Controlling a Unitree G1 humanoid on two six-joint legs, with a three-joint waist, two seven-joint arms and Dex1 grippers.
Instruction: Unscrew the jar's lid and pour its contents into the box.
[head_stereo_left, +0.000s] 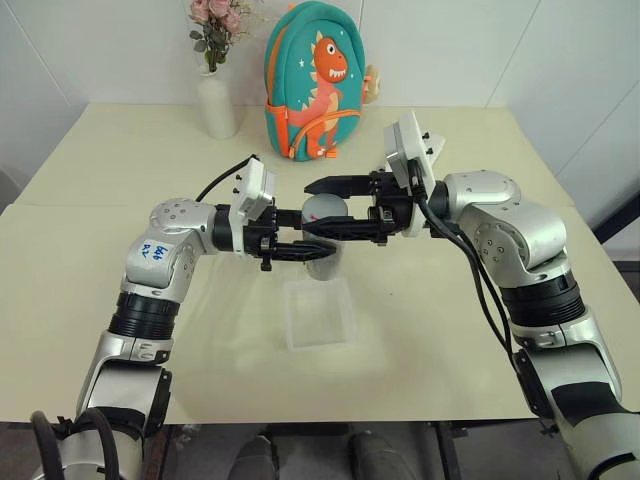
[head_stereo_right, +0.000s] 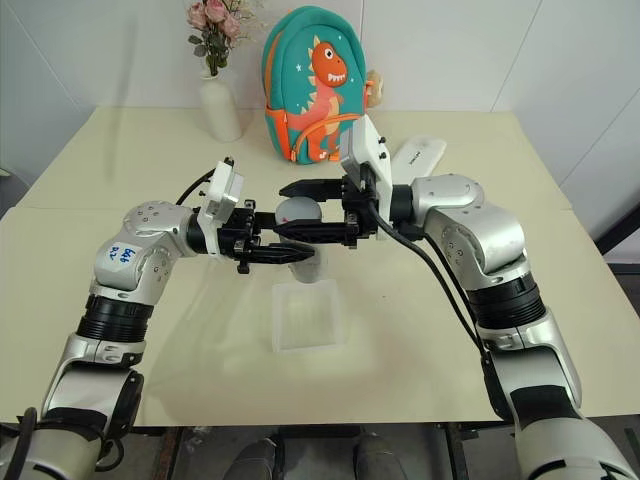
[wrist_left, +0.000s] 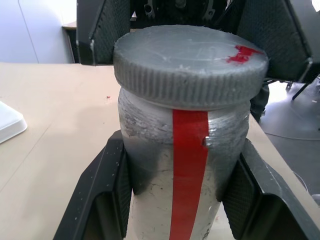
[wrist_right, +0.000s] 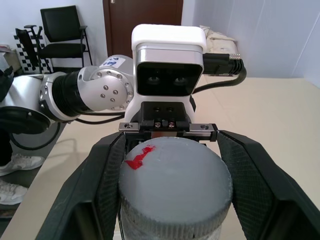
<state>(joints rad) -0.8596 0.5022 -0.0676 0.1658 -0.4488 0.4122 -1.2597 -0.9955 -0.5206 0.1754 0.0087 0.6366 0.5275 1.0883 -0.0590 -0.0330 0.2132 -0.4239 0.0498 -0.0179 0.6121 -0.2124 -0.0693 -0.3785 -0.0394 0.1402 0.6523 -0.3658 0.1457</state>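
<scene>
A small clear jar (head_stereo_left: 323, 264) with a red strip down its side hangs upright just above the box (head_stereo_left: 320, 322), a shallow see-through tray on the table. My left gripper (head_stereo_left: 325, 250) comes in from the left and is shut on the jar's body, one finger (wrist_left: 107, 185) pressed on each side. The grey ribbed lid (wrist_left: 190, 60) with a red mark sits on the jar. My right gripper (head_stereo_left: 315, 207) reaches in from the right and is shut on the lid, its pads (wrist_right: 102, 185) against the rim. The contents are hidden behind the cloudy wall.
At the table's far side stand a white vase with pink flowers (head_stereo_left: 217, 100) and a teal dinosaur backpack (head_stereo_left: 312, 85). A white oblong case (head_stereo_right: 418, 155) lies behind my right arm. Bare tabletop surrounds the box.
</scene>
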